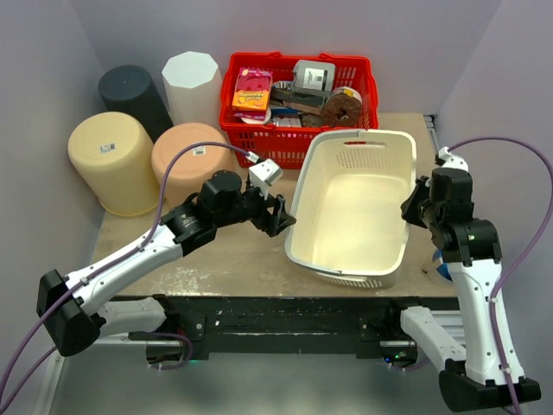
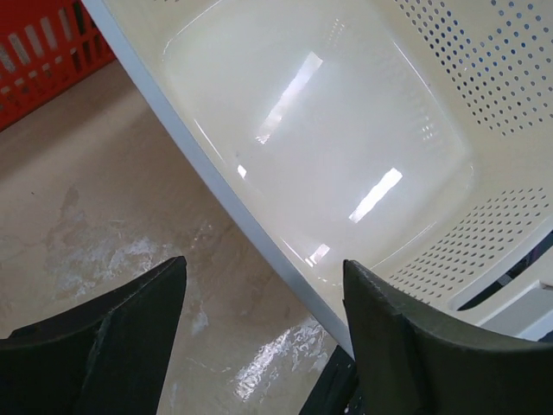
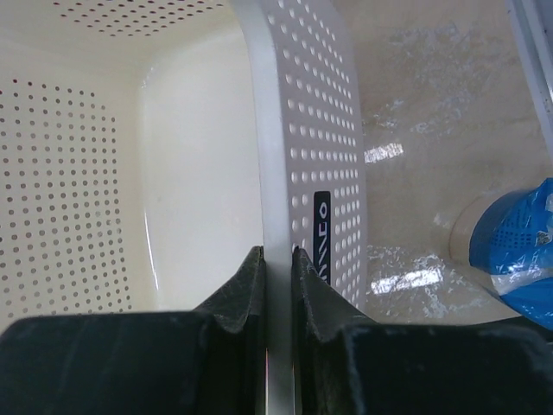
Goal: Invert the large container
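The large container (image 1: 354, 207) is a cream perforated laundry basket standing mouth-up at the middle right of the table, and it is empty. My right gripper (image 1: 421, 201) is shut on the basket's right rim (image 3: 281, 130), one finger inside the wall and one outside (image 3: 277, 255). My left gripper (image 1: 278, 216) is open at the basket's left side. In the left wrist view its jaws (image 2: 263, 268) straddle the left rim (image 2: 216, 186), one finger over the bare table and the other over the basket's inside, with a gap on both sides.
A red basket (image 1: 298, 95) of groceries stands right behind the container. A pale yellow bucket, a peach bucket (image 1: 112, 160) (image 1: 190, 156), a dark bin (image 1: 134, 91) and a white bin (image 1: 192, 82) fill the back left. A blue and white object (image 3: 518, 251) sits by the right arm.
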Robot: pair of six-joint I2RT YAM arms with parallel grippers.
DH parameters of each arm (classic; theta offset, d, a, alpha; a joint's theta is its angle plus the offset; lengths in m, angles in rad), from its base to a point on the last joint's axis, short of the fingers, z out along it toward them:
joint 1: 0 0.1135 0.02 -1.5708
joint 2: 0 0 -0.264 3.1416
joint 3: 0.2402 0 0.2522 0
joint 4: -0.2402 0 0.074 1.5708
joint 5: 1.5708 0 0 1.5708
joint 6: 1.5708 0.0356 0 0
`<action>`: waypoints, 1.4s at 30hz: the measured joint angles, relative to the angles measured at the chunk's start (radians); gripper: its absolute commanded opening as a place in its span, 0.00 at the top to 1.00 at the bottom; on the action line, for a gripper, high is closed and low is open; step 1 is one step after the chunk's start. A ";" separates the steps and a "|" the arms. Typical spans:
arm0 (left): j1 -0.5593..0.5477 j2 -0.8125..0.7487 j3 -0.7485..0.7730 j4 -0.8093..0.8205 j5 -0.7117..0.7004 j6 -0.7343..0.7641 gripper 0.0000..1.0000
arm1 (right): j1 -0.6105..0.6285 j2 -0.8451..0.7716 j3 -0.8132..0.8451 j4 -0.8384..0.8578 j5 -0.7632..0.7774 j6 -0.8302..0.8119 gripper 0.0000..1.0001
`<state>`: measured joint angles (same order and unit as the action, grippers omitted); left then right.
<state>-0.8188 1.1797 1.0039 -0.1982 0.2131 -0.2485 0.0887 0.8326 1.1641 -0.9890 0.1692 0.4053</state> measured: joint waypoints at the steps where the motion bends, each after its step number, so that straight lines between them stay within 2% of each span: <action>1: 0.000 -0.011 0.000 -0.005 -0.005 -0.001 0.22 | 0.000 0.014 0.027 -0.007 0.001 -0.012 1.00; 11: 0.000 -0.028 0.002 -0.002 -0.024 -0.007 0.22 | 0.000 0.120 0.182 -0.097 0.072 -0.125 1.00; 20: 0.000 0.063 -0.025 0.106 0.011 -0.075 0.23 | 0.029 0.222 0.262 -0.209 0.161 -0.198 1.00; 27: 0.000 0.113 -0.069 0.202 0.040 -0.118 0.26 | 0.167 0.287 0.341 -0.233 0.283 -0.190 1.00; 42: -0.023 0.255 -0.155 0.346 0.073 -0.188 0.32 | 0.437 0.395 0.343 -0.278 0.489 -0.057 1.00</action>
<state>-0.8417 1.4349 0.8486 0.1478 0.2859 -0.4362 0.5255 1.2274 1.5066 -1.2667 0.6579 0.3481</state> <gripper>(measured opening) 0.685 0.114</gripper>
